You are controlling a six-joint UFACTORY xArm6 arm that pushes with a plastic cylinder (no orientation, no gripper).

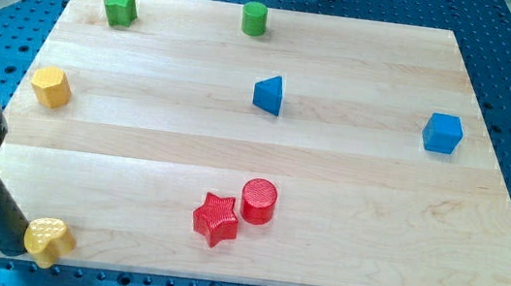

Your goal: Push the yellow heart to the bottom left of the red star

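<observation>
The yellow heart (48, 241) lies at the board's bottom left corner, near the front edge. The red star (216, 219) lies at the bottom centre, far to the heart's right, touching a red cylinder (259, 201) at its upper right. My dark rod comes in from the view's left edge and slants down to my tip (16, 248), which rests against the heart's left side.
A yellow hexagonal block (50, 87) sits at the left edge. A green star (119, 7) and green cylinder (254, 18) sit near the top. A blue triangle (268, 95) is at centre, a blue cube (442, 134) at right. The wooden board (372, 226) lies on a blue perforated table.
</observation>
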